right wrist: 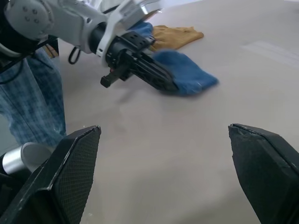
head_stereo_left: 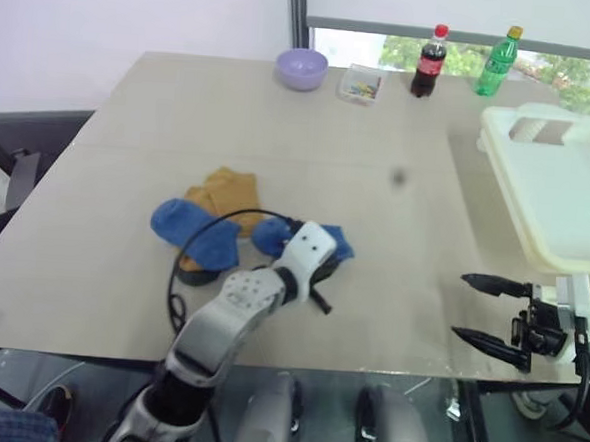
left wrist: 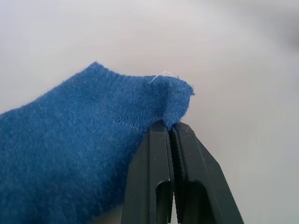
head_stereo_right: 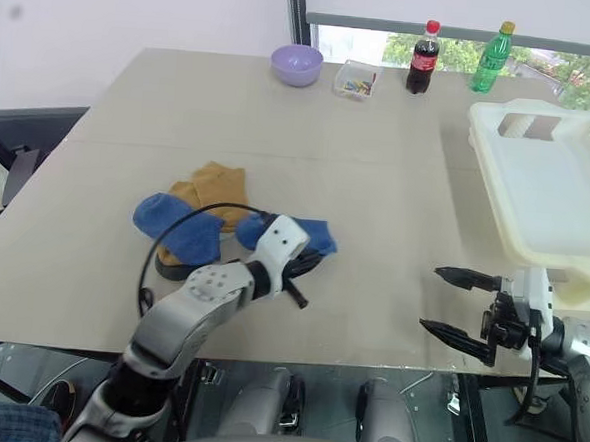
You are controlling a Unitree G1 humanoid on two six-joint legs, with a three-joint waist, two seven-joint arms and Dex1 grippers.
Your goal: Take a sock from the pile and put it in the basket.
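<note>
Two pincers: one per arm, both over the table (head_stereo_left: 381,126).
Left pincer (left wrist: 171,128): fingers pressed together on the edge of a blue sock (left wrist: 70,149), pinching its cuff; that sock lies on the table at the near right of the pile (head_stereo_left: 225,222).
Right pincer (head_stereo_left: 478,309): jaws spread wide with nothing between them, hanging over the near right part of the table, well apart from the socks and just before the basket's near corner.
Pile count: two blue socks, the second one (head_stereo_left: 189,230) on the left side, and mustard-yellow socks (head_stereo_left: 227,192) behind them, overlapping so their number cannot be told.
Basket (head_stereo_left: 553,187): one, cream-white with slotted sides, on the right side of the table, well apart from the pile.
Far edge of table: one lavender bowl (head_stereo_left: 301,68), one small clear tray (head_stereo_left: 361,85), one cola bottle (head_stereo_left: 429,61), one green bottle (head_stereo_left: 497,61).
</note>
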